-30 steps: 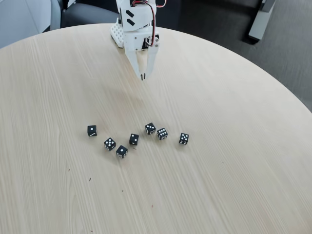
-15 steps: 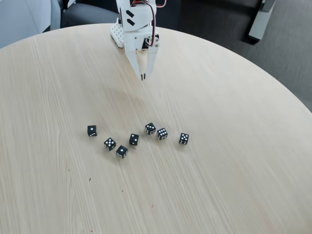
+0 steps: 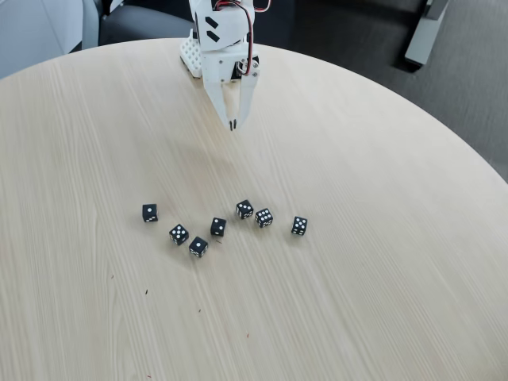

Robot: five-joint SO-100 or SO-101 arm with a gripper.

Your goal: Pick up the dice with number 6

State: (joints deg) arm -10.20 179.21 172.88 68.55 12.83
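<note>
A round table point(image 3: 381, 262) of pale wood-grain laminate is filling most of the fixed view, its curved edge running along the top and down the right side. Beyond that edge a dark floor is showing, with a grey post foot point(image 3: 421, 40) at the upper right and a pale panel point(image 3: 36, 32) at the upper left.

The white plastic arm point(image 3: 222, 32) is standing near the table's far edge, reaching down toward the camera. Its pincer point(image 3: 232, 125) is hanging above the bare surface with the two tapered fingers drawn together at their dark tips, holding nothing.

Seven small black cube dice with white pips are lying in a loose row across the middle of the table, well apart from the pincer. From the left: a die showing one pip point(image 3: 149, 213), a die showing five point(image 3: 178, 234), another point(image 3: 198, 248) just below and right of it, one point(image 3: 218, 227) in the middle, then a pair point(image 3: 244, 209) close together. The dice with number 6 point(image 3: 299, 226) seems to be the right one of that close pair, though the pips are too small to count surely.

Open tabletop is lying all around the dice.
</note>
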